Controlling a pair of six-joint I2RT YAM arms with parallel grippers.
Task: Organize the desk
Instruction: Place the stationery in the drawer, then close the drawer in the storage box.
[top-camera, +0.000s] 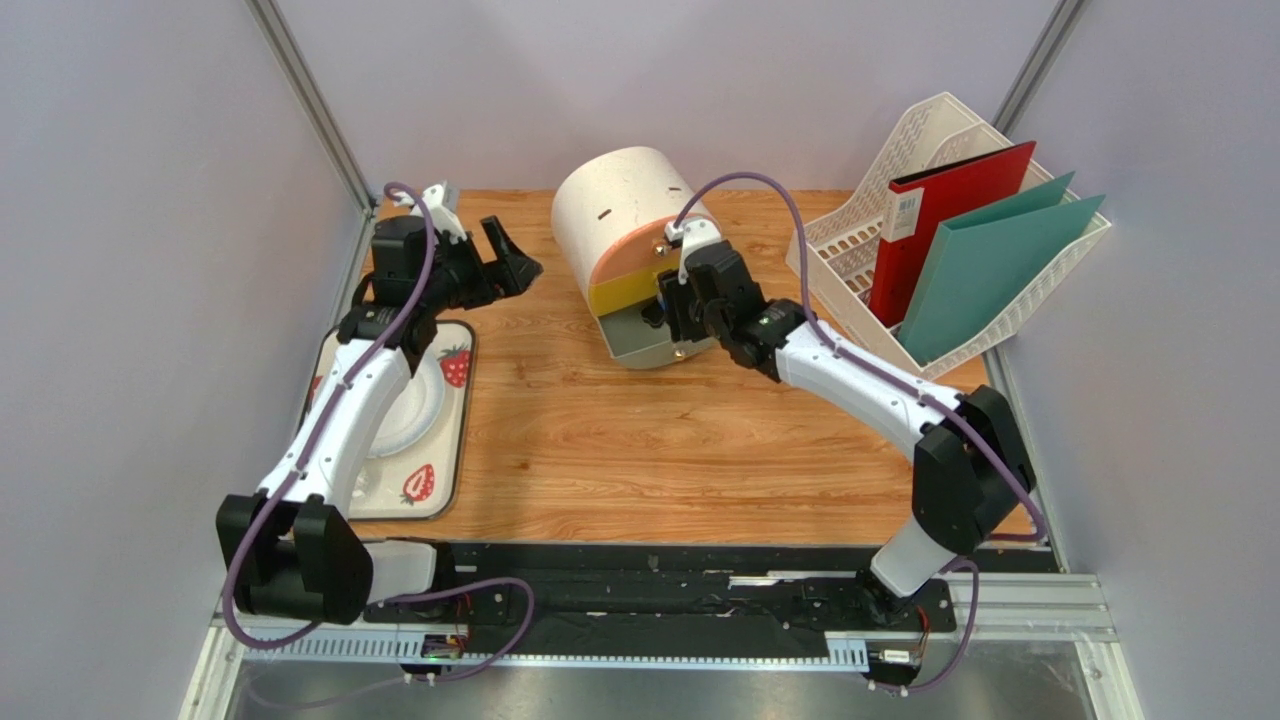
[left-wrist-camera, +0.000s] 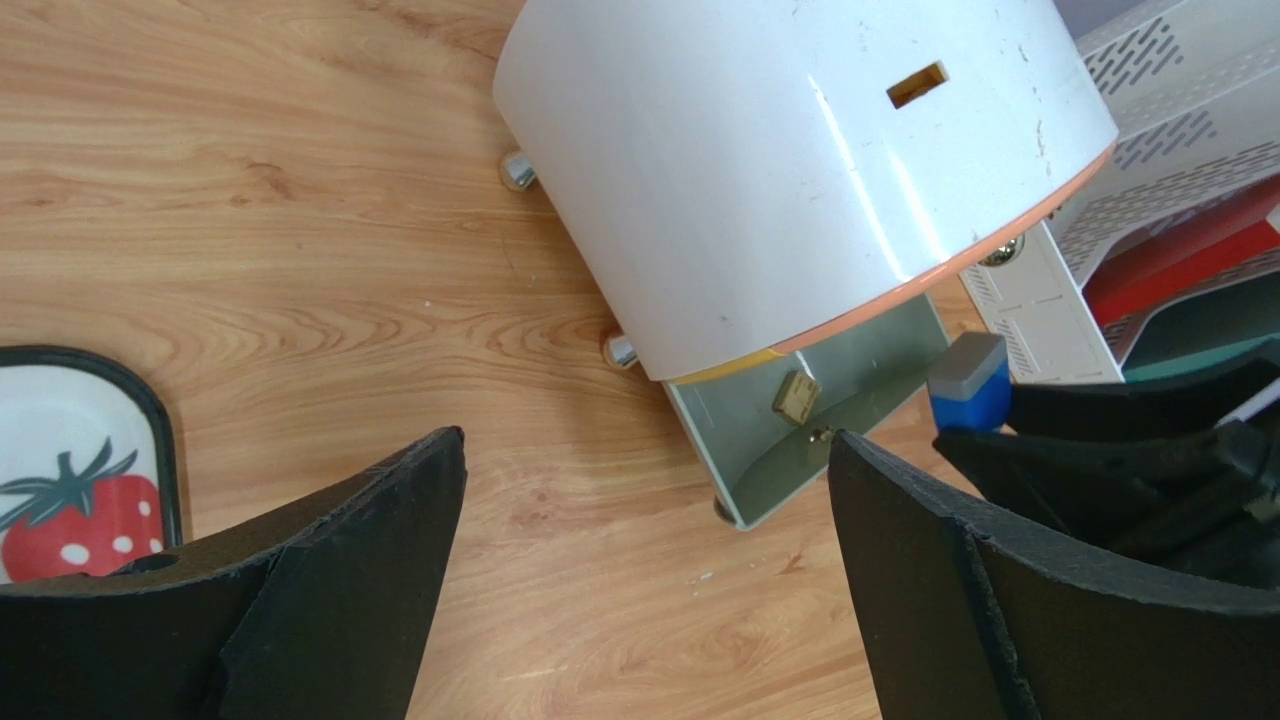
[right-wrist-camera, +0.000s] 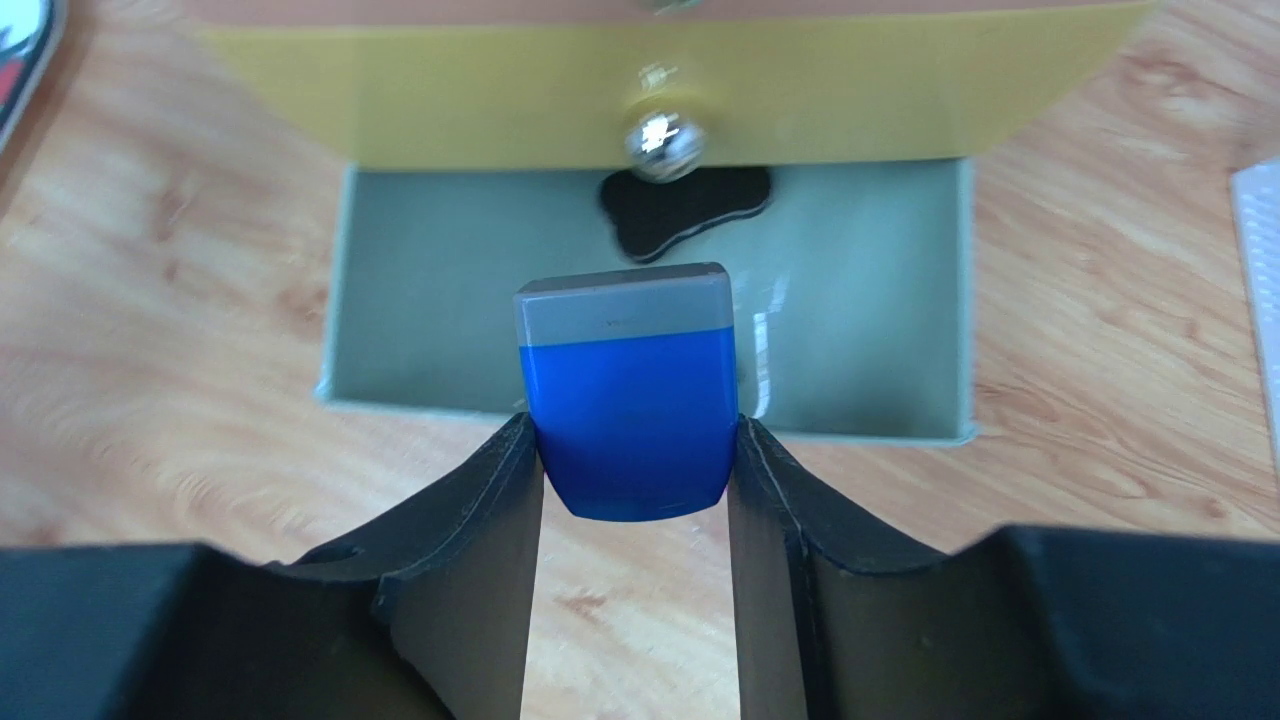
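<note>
Stowing step: the right claw (right-wrist-camera: 633, 450) pinches a small blue, grey-capped block (right-wrist-camera: 628, 375) at the open grey drawer (right-wrist-camera: 451, 315), frame centre; next, probably lower and release; left claw (left-wrist-camera: 646, 450) hangs spread.

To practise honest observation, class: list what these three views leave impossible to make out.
Top view: right gripper hides the blue block it grips.
Right wrist view: dark shape in the drawer, object or shadow unclear; the knob covers its top.
Top view: left arm covers most of the plate on the tray.
</note>
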